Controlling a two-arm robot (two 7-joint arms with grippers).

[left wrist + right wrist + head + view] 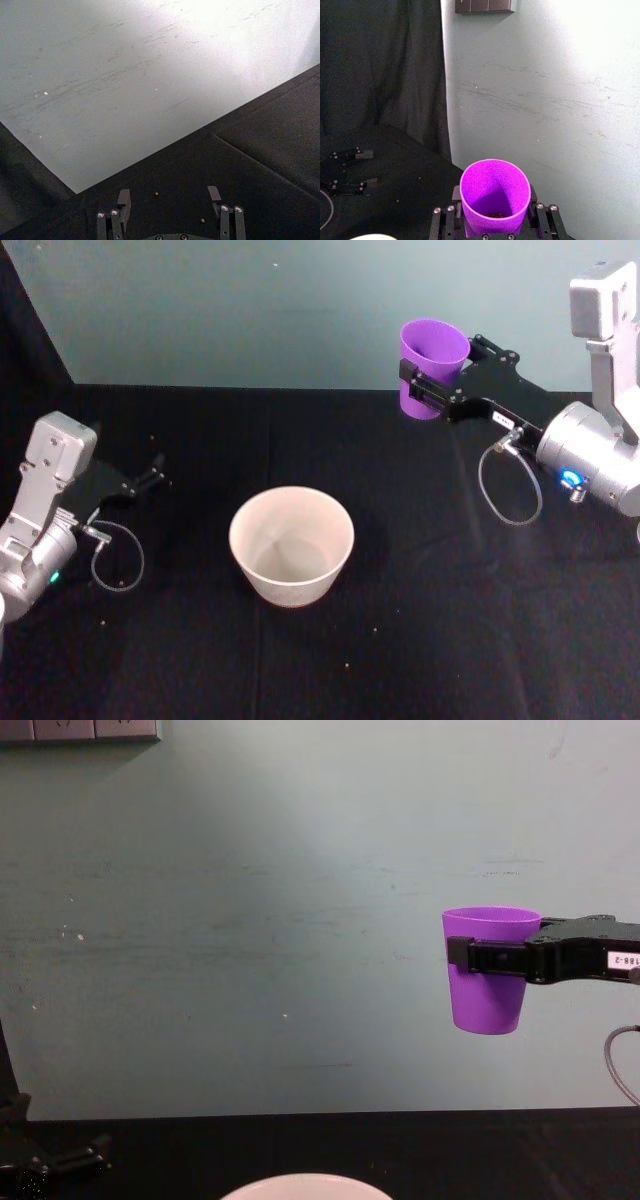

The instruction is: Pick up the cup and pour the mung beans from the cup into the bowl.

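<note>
My right gripper (424,382) is shut on the purple cup (432,368) and holds it upright in the air, well above the black table and to the back right of the bowl. In the chest view the cup (487,969) hangs high with the gripper (478,956) clamped around it. The right wrist view looks into the cup (495,196), where a few mung beans (494,215) lie at the bottom. The pale bowl (291,543) stands upright at the table's middle; its rim (300,1184) shows in the chest view. My left gripper (157,471) rests open at the left, fingers (123,198) spread.
A black cloth (420,620) covers the table, with a few stray beans (156,193) scattered on it. A pale green wall (250,920) stands close behind the table. Loose cables (512,485) hang from both wrists.
</note>
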